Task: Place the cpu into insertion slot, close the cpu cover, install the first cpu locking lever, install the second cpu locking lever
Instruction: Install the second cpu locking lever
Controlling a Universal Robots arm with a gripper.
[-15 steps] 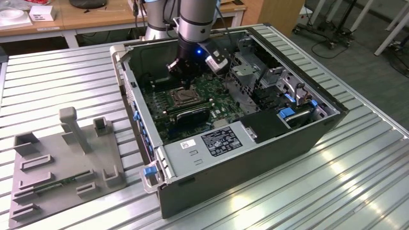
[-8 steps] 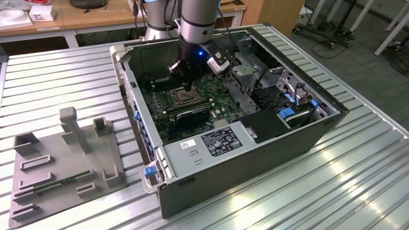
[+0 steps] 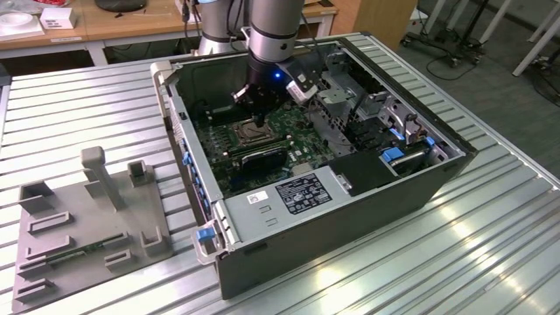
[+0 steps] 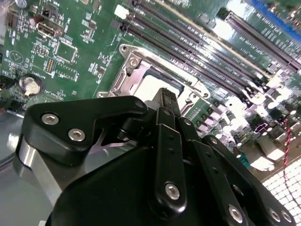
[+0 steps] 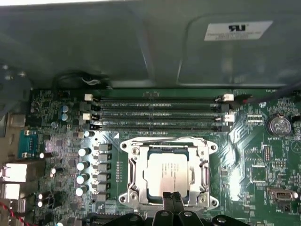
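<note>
The cpu [image 5: 169, 172], a small square chip with a dull silver top, lies flat in the insertion slot [image 5: 203, 143] on the green board. The cpu cover [image 5: 135, 174], a thin silver frame, lies down around the chip. My gripper [image 5: 172, 200] is shut, its two black fingertips pressed together with nothing visible between them, at the socket's near edge. In the second wrist view the gripper [image 4: 165, 95] hangs just over the chip [image 4: 150, 84]. In the exterior view the gripper [image 3: 252, 111] reaches down into the open computer case, right above the socket [image 3: 254, 133].
Long black memory slots [image 5: 155, 115] run beside the socket. The case walls [image 3: 175, 98] close in around the arm. A white-labelled black box [image 3: 298, 193] and drive bays with blue tabs [image 3: 394, 154] fill the case's other end. A grey fixture [image 3: 88, 216] lies on the slatted table.
</note>
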